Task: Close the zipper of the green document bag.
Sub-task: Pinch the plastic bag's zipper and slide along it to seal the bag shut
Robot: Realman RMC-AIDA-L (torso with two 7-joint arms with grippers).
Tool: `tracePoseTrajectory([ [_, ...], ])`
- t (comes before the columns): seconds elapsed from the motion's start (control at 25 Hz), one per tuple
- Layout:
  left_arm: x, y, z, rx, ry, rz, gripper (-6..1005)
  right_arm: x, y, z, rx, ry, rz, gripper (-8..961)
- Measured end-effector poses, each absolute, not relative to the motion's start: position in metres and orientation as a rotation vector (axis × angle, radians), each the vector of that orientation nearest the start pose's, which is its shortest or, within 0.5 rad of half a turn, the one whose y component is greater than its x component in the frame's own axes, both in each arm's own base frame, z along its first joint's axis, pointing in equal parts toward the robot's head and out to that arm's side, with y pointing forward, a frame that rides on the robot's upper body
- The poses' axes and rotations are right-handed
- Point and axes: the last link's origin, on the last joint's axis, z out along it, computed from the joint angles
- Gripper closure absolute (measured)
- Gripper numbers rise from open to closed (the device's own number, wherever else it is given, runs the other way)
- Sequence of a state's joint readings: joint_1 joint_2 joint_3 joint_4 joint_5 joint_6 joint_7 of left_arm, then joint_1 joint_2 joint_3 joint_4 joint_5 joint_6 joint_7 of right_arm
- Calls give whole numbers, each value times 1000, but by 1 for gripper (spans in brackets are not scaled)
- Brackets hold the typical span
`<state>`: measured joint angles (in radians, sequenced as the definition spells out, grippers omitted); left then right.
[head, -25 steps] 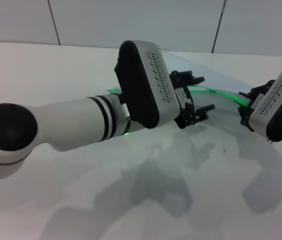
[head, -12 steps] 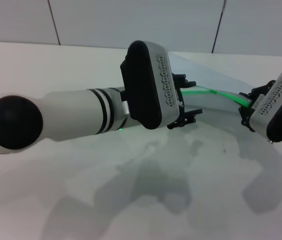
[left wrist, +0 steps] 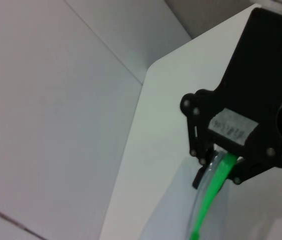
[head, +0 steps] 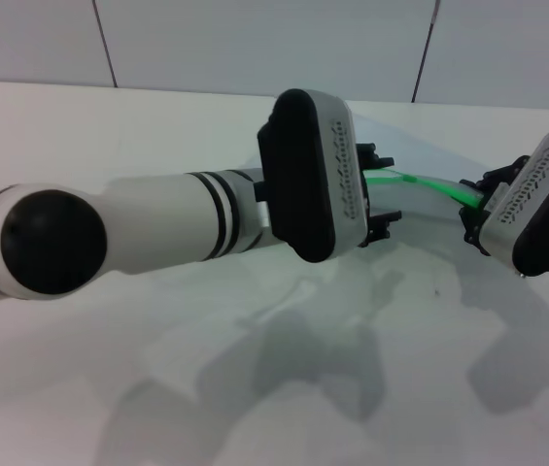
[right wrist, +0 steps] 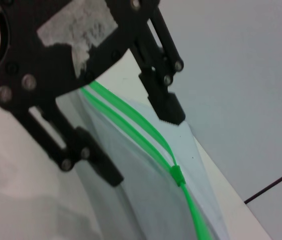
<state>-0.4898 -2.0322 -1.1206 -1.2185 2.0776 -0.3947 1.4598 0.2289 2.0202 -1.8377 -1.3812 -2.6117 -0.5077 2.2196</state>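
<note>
The green document bag lies on the white counter between the two arms; its zipper runs along the raised edge; the left gripper has its fingers spread wide on either side of that edge, touching nothing; the right gripper has its fingers closed on the zipper's end; the slider sits between the two grippers.
</note>
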Motion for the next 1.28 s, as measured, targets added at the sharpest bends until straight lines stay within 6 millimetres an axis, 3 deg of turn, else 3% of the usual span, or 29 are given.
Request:
tracePoseTrajectory([
  [0.28,-126,360,-114,-2432,523,-1,395,212,356,-31,-2286,45,-196,901],
  [1.28,-123,368,-120,-2368,601,21,410,205,354,-32,-2291,30,-178,902],
])
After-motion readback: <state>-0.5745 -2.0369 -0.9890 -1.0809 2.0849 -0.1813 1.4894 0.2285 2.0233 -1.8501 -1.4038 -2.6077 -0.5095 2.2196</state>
